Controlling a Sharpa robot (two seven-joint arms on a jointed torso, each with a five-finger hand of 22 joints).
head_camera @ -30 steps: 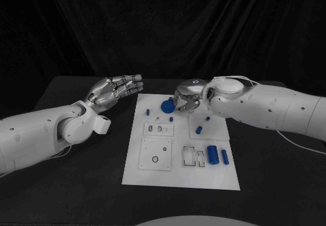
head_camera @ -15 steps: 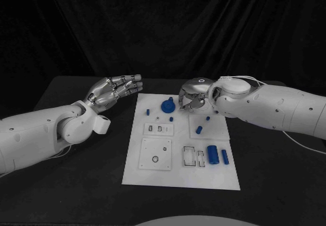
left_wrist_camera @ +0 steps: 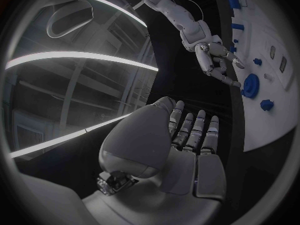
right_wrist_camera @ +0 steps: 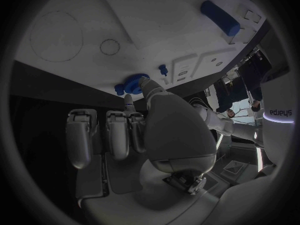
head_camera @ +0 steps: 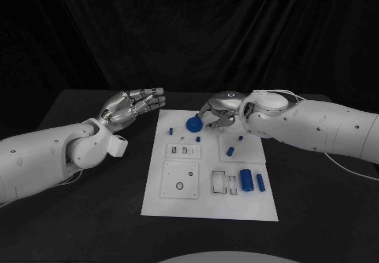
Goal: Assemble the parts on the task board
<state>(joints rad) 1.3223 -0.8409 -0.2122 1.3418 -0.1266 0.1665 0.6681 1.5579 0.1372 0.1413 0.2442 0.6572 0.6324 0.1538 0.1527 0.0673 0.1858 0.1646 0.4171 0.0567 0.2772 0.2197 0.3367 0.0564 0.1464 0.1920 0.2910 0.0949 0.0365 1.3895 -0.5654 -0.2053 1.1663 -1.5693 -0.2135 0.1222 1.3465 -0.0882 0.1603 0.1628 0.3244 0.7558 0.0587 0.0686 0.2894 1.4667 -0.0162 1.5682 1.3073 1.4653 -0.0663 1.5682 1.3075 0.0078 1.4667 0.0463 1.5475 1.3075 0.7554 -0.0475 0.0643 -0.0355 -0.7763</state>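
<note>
The white task board (head_camera: 209, 164) lies in the middle of the black table. A round blue disc (head_camera: 194, 123) sits near its far edge. My right hand (head_camera: 219, 115) hovers just beside the disc, fingers apart, and one fingertip (right_wrist_camera: 147, 85) reaches the rim of the disc (right_wrist_camera: 131, 83). It grips nothing. In the left wrist view the right hand (left_wrist_camera: 215, 60) hangs over the board's far end next to the disc (left_wrist_camera: 251, 85). My left hand (head_camera: 134, 107) is raised left of the board, flat and empty; the left wrist view shows that hand (left_wrist_camera: 187, 145) with straight fingers.
Small blue pegs (head_camera: 171, 131), (head_camera: 198, 138) and short blue pieces (head_camera: 230, 151), (head_camera: 241, 138) stand on the board's far half. Two blue cylinders (head_camera: 246, 179), (head_camera: 260, 182) lie at its right edge beside rectangular slots (head_camera: 225, 182). A square plate with holes (head_camera: 182, 178) sits lower left.
The right hand has uncurled a little and stretched a finger left toward the blue disc. The disc, the other parts and the left hand have stayed put.
</note>
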